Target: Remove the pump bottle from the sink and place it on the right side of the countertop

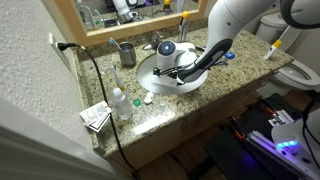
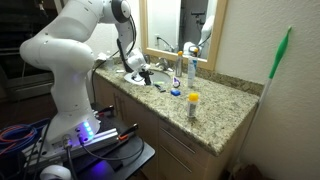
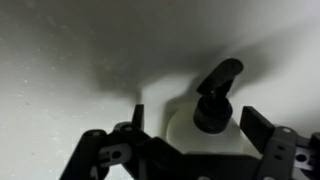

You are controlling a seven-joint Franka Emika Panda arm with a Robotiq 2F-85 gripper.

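Observation:
In the wrist view, the pump bottle [image 3: 205, 125] is white with a black pump head and stands in the white sink [image 3: 70, 50]. My gripper [image 3: 196, 125] is open with one finger on each side of the bottle's body, the right finger close to it and the left finger with a small gap. In both exterior views my gripper [image 1: 164, 76] [image 2: 136, 72] is lowered into the sink basin [image 1: 150, 80]. The arm hides most of the bottle there.
The granite countertop [image 1: 245, 62] holds a metal cup [image 1: 127, 52], a small clear bottle [image 1: 120, 103] and a box [image 1: 95, 117]. Bottles [image 2: 193, 68] and a yellow-capped vial [image 2: 193, 103] stand on the counter. A cable [image 1: 100, 100] hangs at one end. A toilet [image 1: 300, 72] is beside the counter.

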